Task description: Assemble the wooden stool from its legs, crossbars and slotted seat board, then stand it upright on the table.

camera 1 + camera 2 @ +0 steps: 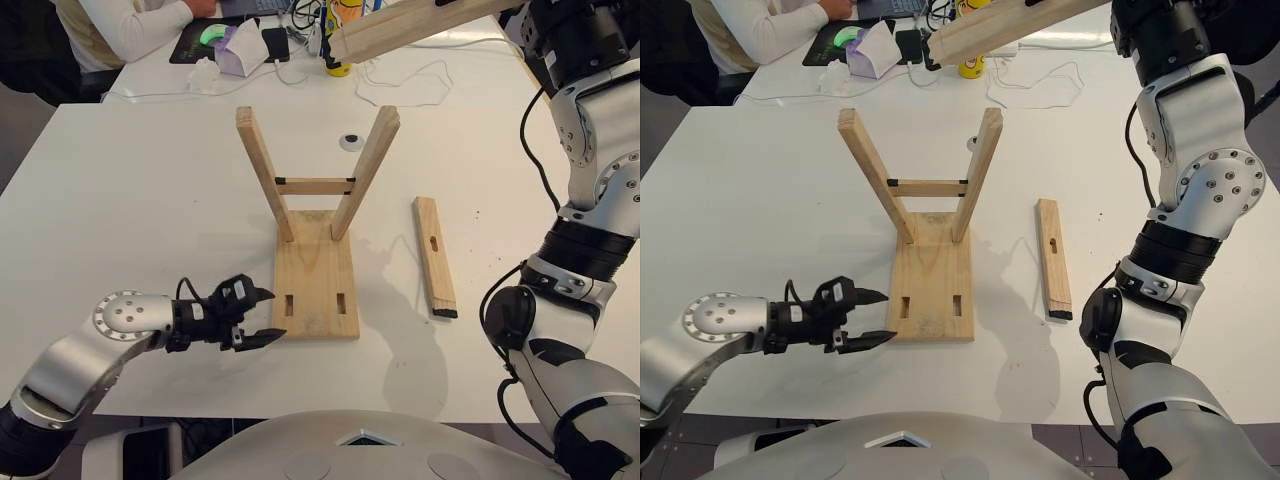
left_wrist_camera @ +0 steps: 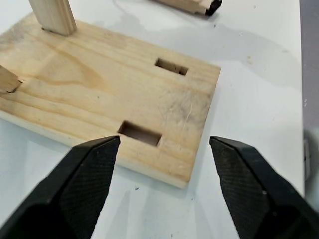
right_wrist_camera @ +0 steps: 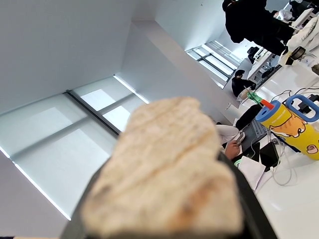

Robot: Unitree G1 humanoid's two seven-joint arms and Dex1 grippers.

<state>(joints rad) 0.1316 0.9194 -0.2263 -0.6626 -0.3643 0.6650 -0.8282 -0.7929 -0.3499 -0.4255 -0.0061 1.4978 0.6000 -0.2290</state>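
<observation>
Stool, wooden, part-built.

- Pale rectangular slotted seat board (image 1: pixel 315 275): flat on the white bench (image 1: pixel 130 190), just ahead of the left tool (image 1: pixel 255 318) and to its right.
- Two pale wooden legs: fitted at the board's end farther from the left tool, standing up and splaying apart. They are the left upright leg (image 1: pixel 264 172) and the right upright leg (image 1: pixel 366 170).
- Short wooden crossbar (image 1: pixel 315 186): joins the two uprights about midway, dark at both ends.
- Two rectangular slots: unfilled, at the board's end nearer the left tool. The near slot (image 2: pixel 140 133) is straight ahead of that tool and the far slot (image 2: pixel 171 66) is beyond it.
- Left tool: low over the bench with its black fingers (image 2: pixel 89 169) apart and nothing between them. It is close to the board's corner, not touching.
- Loose wooden leg (image 1: pixel 434 255): flat on the bench, well to the right of the left tool and apart from the seat board. It has one slot in its face and a black tip at its near end.
- Raised wooden leg (image 1: pixel 400 30): in the air beyond the uprights, clamped in the right tool (image 3: pixel 162 219), dark jaws at both sides of its end.
</observation>
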